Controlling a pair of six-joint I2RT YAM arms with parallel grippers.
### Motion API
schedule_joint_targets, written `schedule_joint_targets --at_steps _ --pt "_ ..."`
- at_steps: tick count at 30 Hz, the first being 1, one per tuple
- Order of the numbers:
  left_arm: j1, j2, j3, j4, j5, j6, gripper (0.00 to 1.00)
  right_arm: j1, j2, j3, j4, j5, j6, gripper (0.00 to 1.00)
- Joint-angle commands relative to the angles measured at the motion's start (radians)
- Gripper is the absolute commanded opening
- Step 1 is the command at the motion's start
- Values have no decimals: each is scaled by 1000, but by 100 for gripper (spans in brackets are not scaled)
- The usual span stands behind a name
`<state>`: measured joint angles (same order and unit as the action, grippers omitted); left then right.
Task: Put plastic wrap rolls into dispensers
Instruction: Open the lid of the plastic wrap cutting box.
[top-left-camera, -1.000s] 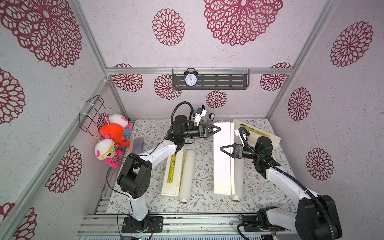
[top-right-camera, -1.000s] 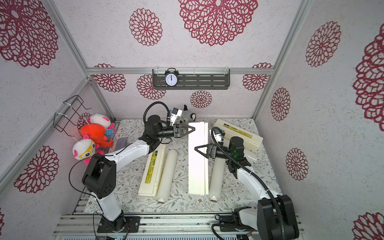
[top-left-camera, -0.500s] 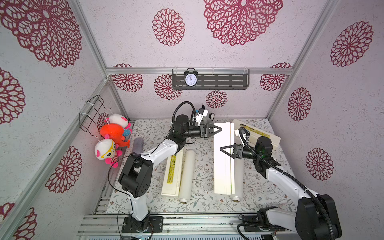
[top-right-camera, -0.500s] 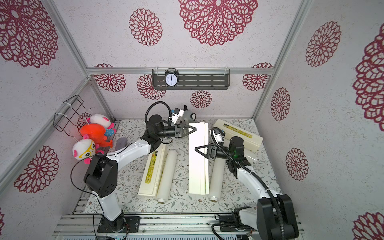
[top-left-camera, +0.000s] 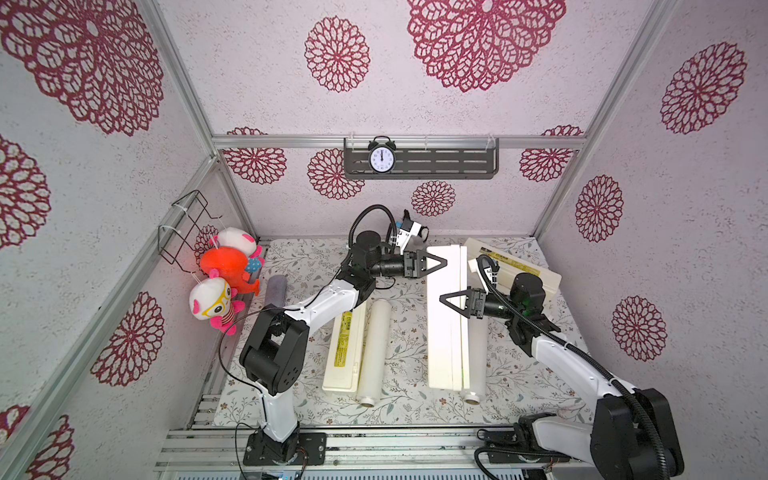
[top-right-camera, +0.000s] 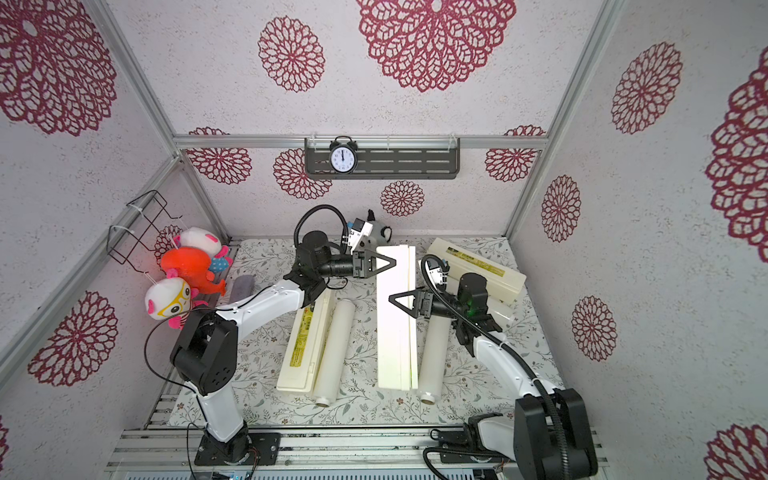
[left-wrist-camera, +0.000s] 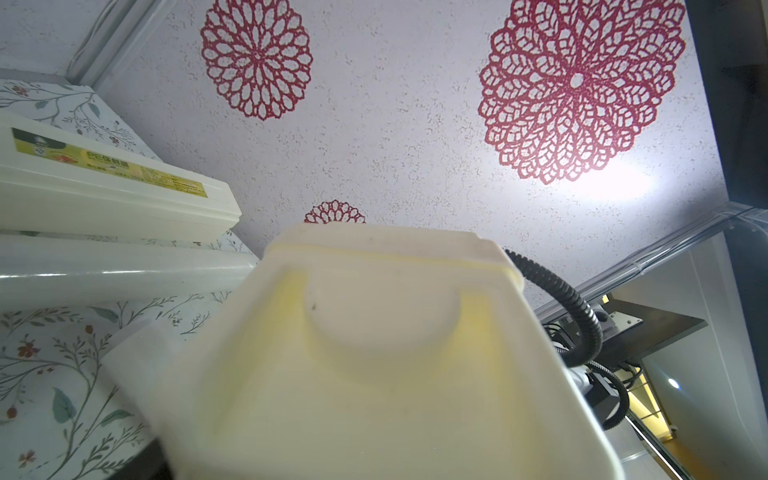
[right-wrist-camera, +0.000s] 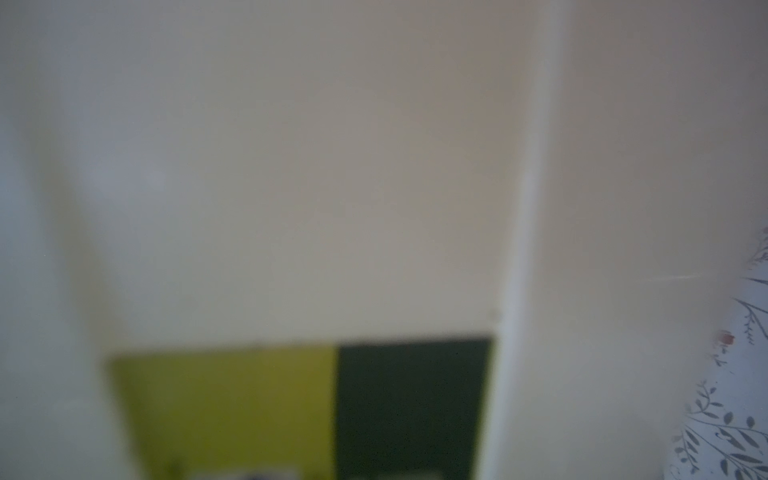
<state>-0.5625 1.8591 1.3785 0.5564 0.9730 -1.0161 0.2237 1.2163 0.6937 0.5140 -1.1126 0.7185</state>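
Top views: the left tool (top-left-camera: 444, 262) has crept slightly closer to the far end of the long cream-white plastic dispenser box (top-left-camera: 444, 345), which is held up above the floral-patterned surface (top-left-camera: 409, 316) by the right tool, running from far edge toward near edge. The tool's tip now overlaps that end. Its jaws are seen edge-on, so I cannot tell whether they are apart or pressing the box. The right tool (top-left-camera: 442, 298) has not shifted and reaches across the same box partway along. Its jaws are also edge-on, gripping the box.

- A glossy white plastic wrap roll (top-left-camera: 476, 365) lies below this box's right side, out on the surface.
- The second cream dispenser (top-left-camera: 345, 340), with a yellow-green label strip, sits nearer the left edge with the second roll (top-left-camera: 374, 349) touching it.
- The third dispenser (top-left-camera: 515, 266) is at the far right corner.
- Judgement: both tools are settling on the middle box, probably to deal with its lid. No roll is loaded yet.
- Label print is too small here.
- A black twin-bell alarm clock (top-left-camera: 381, 159) stands on the dark slotted wall shelf (top-left-camera: 449, 164), hands near twelve, numerals unreadable.

Left wrist: the middle box's end (left-wrist-camera: 374, 332) fills the view, very close, with a rounded boss on it. Beyond it is the third dispenser (left-wrist-camera: 104, 195), with the third roll (left-wrist-camera: 104, 270) just beside it. Its label reads "PE" followed by Chinese characters; the finer lines are illegible.

Right wrist: blurred cream plastic with yellow-green and dark green label blocks (right-wrist-camera: 291, 407); no writing resolves
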Motion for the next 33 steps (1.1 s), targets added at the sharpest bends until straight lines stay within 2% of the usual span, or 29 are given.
schedule_joint_targets --at_steps 1,6,10,12,17,19,21,24,29,33 --pt "-4 -4 -3 114 24 -47 78 5 -6 25 -23 26 -15 71" --pt "20 3 -25 198 24 -109 71 3 -45 -1 9 30 -20 92" --pt "31 13 -38 280 48 -167 68 -5 -75 -25 94 12 29 97" --pt "33 18 -42 310 56 -187 67 -7 -68 -34 163 -4 79 93" --pt "38 35 -48 417 76 -269 65 -7 -7 -56 367 -31 234 71" --pt "45 33 -55 409 70 -269 64 -7 13 -71 496 -41 326 69" --pt "58 23 -72 395 54 -259 63 -9 20 -70 561 -39 364 67" --pt "90 4 -95 345 21 -233 63 -16 0 -56 463 -15 300 67" --pt "127 -27 -100 166 -37 -126 63 -22 -55 -26 203 78 133 65" --pt "145 -20 -96 154 -37 -125 63 -22 -95 24 -66 182 -24 65"
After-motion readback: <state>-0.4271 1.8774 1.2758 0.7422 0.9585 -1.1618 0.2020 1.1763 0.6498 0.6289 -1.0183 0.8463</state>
